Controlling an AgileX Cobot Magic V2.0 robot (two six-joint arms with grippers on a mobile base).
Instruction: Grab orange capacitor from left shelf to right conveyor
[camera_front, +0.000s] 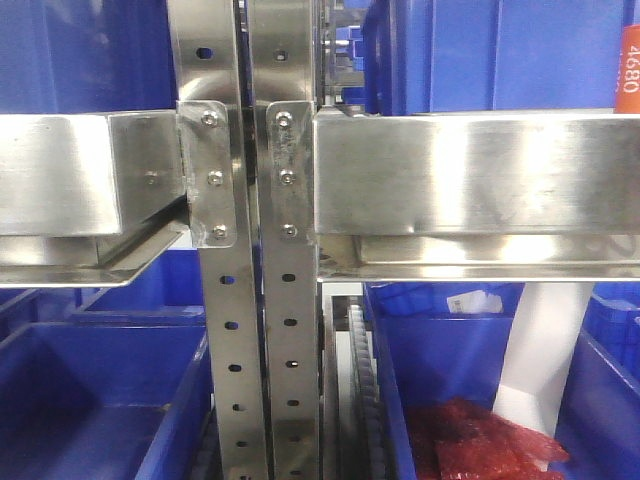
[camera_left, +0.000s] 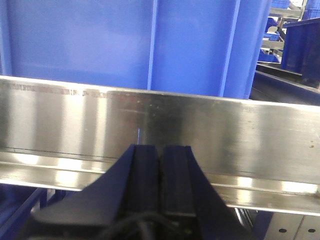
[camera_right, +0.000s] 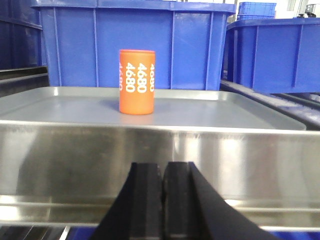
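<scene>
My right gripper (camera_right: 162, 169) was pinched together on nothing, its 2 black fingers (camera_right: 146, 200) touching, parked low in front of the shiny front rail of the left shelf (camera_right: 75, 165); past that rail the orange capacitor (camera_right: 137, 81) stood upright on a shallow silver tray (camera_right: 240, 107), white "4680" running down its side, clear of my fingers; a big blue bin (camera_right: 190, 50) sat right behind it and a 2nd bin (camera_right: 275, 55) off to the right. My left gripper (camera_left: 160, 150) was the same deal; both fingers closed flat against each other, holding nothing, pointed at a steel rail (camera_left: 225, 130) with a blue bin wall (camera_left: 100, 40) above it. In the front view, 2 perforated uprights (camera_front: 225, 330) were bolted to the rails; only a sliver of the orange can showed at the top right edge; red crinkly bags (camera_front: 480, 440) lay in a lower bin (camera_front: 450, 360).
</scene>
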